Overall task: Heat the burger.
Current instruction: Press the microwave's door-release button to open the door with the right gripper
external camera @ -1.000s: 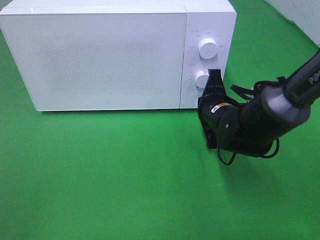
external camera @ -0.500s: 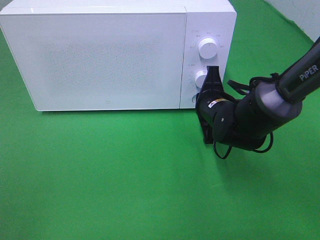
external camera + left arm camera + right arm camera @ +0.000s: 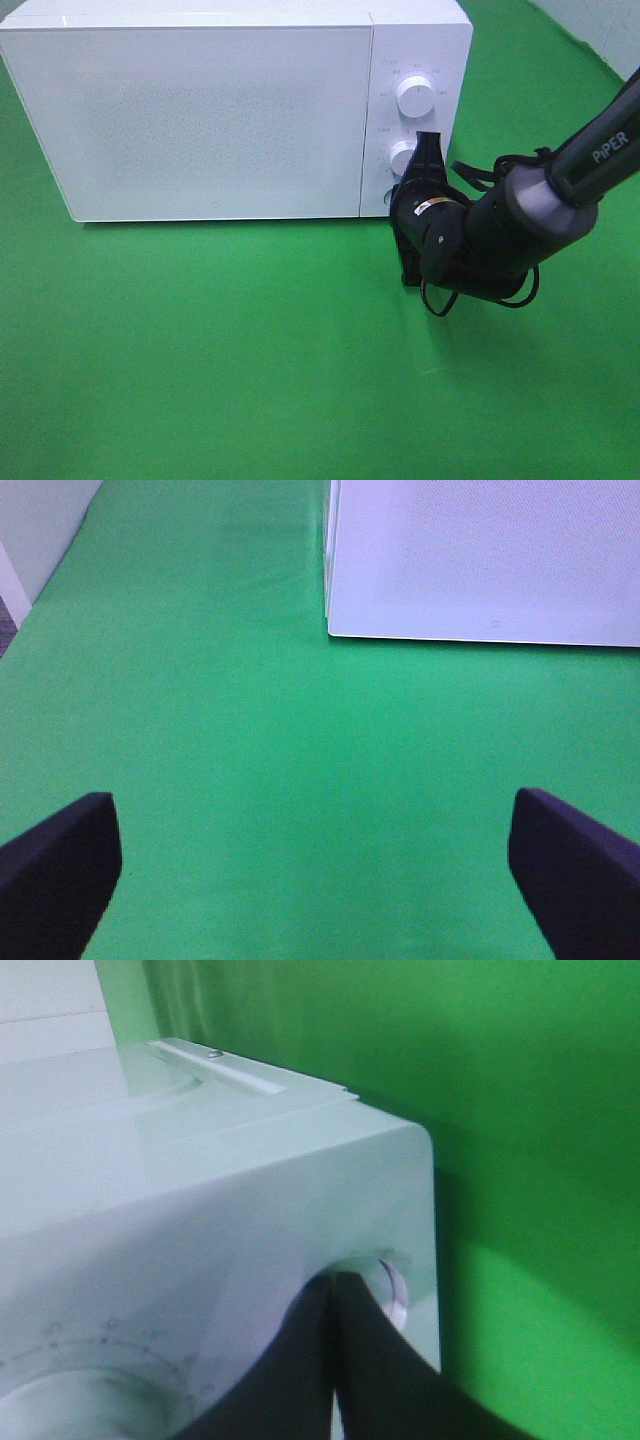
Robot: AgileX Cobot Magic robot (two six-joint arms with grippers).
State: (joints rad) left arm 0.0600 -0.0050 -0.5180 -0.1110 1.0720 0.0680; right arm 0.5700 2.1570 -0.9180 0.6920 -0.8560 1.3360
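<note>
Can see the right gripper point(image 3: 429, 145), black tips squeezed together, right by the small round button point(image 3: 396, 1296) low on the white microwave point(image 3: 428, 45), and the left gripper point(image 3: 315, 865), spread wide above the green cloth point(image 3: 250, 350), but cannot tell the burger's place, with the door point(image 3: 210, 110) closed.

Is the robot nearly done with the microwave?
Partly. Done: the microwave door is shut, and no burger shows outside it. In hand: the shut right gripper points at the control panel, beside the lower knob. Still to do: opening the door, it seems. The left gripper hangs open, idle.
</note>
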